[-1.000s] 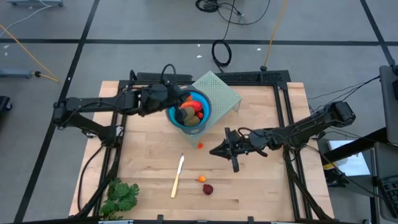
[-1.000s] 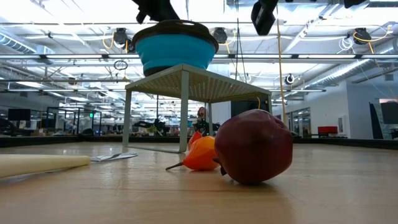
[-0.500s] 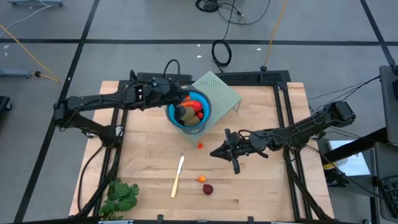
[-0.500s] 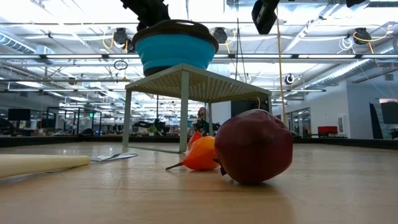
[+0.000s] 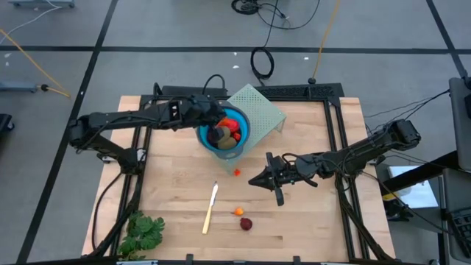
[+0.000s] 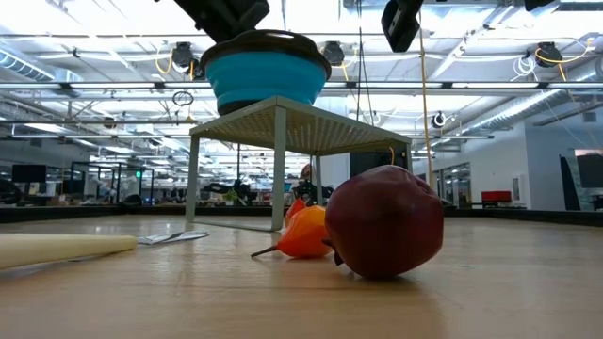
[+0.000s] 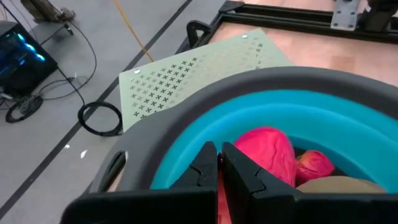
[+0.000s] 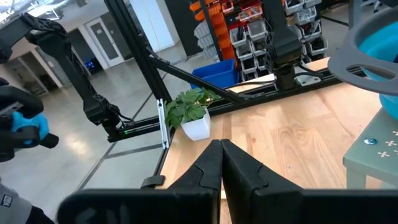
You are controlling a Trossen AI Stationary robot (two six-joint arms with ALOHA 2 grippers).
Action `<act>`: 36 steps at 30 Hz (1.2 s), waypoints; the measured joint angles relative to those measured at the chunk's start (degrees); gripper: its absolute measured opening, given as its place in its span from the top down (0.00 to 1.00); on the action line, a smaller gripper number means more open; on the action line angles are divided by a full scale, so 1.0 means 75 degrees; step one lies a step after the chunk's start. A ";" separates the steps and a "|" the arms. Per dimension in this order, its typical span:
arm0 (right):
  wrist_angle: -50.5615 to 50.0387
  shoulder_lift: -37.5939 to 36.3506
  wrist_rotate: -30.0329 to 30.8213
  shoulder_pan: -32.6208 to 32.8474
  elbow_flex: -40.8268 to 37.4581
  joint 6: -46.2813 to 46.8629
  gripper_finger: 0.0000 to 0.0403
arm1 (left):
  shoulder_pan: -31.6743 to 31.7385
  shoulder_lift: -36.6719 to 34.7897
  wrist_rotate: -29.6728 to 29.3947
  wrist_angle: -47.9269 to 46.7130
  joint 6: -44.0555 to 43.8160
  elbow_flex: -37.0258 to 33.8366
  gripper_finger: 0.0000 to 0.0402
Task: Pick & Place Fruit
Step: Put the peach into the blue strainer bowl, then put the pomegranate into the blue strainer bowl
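Greenery, a leafy plant in a white pot, is standing at the table's near-left corner, well apart from both of my grippers. My left gripper (image 5: 213,118) is reaching over the rim of the blue bowl (image 5: 243,134), which is sitting on the pale perforated stand (image 5: 261,109). Its fingers (image 7: 205,169) are pressed together with almost no gap, pointing down into the bowl, and I cannot tell whether anything is pinched between them. Just ahead of those fingertips, inside the bowl, are resting a pink-red piece (image 7: 268,149), an orange-red piece (image 5: 232,125) and a brown-green oval (image 5: 221,135).

Toward the front of the table from my left gripper, a knife with a pale cream handle (image 5: 210,208) is lying on the wood. Between the bowl and my right gripper, a tiny red bit (image 5: 236,172) is sitting on the table. Nearer the front edge, a small orange piece (image 5: 240,211) and a dark red ball (image 5: 246,223) are lying just beside each other; in the low view they are touching.

My right gripper (image 5: 256,179) is hanging well above the table, to the right of the loose fruit, fingers (image 8: 219,163) closed together and holding nothing.
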 joint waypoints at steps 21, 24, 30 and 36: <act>0.0006 0.0000 0.0003 0.0000 0.0000 0.0003 1.00 | 0.0054 -0.0003 0.0002 -0.0093 0.0145 0.0003 0.86; 0.0032 -0.0001 0.0003 0.0000 0.0000 0.0003 1.00 | 0.0054 -0.0003 0.0002 -0.0077 0.0142 0.0003 0.80; 0.0058 -0.0002 0.0004 0.0000 0.0000 0.0003 1.00 | 0.0054 -0.0105 -0.0002 0.0309 0.0307 0.0003 0.67; 0.0050 -0.0001 0.0006 -0.0003 0.0000 0.0003 1.00 | 0.0054 -0.0477 -0.0007 0.0524 0.0363 0.0006 0.60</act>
